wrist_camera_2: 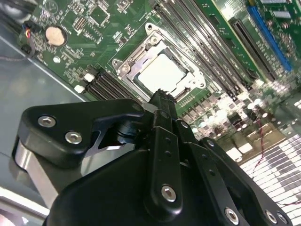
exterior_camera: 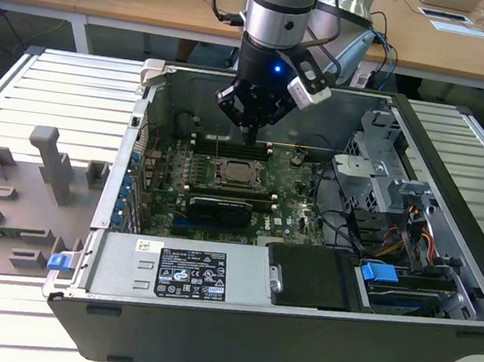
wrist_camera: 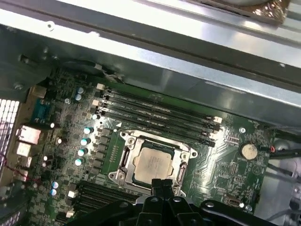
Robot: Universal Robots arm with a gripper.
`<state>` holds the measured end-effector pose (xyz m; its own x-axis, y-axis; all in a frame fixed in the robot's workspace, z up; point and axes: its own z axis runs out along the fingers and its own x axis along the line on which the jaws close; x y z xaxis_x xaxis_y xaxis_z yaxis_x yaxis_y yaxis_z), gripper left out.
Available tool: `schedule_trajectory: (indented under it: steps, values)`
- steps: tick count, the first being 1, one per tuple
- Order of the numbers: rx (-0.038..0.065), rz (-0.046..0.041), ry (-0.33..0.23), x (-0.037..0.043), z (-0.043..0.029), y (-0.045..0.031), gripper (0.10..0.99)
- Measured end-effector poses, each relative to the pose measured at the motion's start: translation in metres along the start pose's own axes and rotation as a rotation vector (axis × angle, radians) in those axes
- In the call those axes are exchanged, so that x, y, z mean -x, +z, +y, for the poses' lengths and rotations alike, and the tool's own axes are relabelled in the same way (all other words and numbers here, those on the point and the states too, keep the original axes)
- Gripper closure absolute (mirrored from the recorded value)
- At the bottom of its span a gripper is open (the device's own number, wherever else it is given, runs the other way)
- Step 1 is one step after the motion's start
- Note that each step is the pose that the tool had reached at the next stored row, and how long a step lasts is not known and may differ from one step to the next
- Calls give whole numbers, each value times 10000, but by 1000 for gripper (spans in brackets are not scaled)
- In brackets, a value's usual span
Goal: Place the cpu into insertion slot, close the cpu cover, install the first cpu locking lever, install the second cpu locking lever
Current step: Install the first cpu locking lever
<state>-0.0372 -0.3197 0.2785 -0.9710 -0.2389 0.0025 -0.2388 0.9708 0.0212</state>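
The cpu [exterior_camera: 237, 173] [wrist_camera_2: 162, 73] [wrist_camera: 153, 163] lies flat in its socket on the green motherboard, its silver-grey top showing. The cpu cover [wrist_camera_2: 123, 67] [wrist_camera: 141, 140] is down around it as a silvery frame with the chip in its window. My gripper [exterior_camera: 247, 132] [wrist_camera_2: 160, 97] [wrist_camera: 162, 184] hangs a little above the socket's edge. Its black fingers are pressed together with nothing between them. I cannot tell how the thin levers along the frame's sides stand.
Dark memory slots [wrist_camera: 155, 110] run beside the socket, and a long black card [exterior_camera: 219, 207] lies on its other side. A power supply [exterior_camera: 184, 270] and a drive cage [exterior_camera: 381, 184] stand inside the case walls. A grey fixture [exterior_camera: 41, 176] sits outside the case at the exterior view's left.
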Motion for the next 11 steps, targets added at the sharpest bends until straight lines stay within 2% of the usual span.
schedule_trajectory:
  steps: [4, 8, 11]
  values:
    - [3, -21, 947, 0, 0, 3, 980]
    - [6, -49, 2254, 0, 0, 9, 980]
    - [6, -52, 2427, 0, 0, 9, 980]
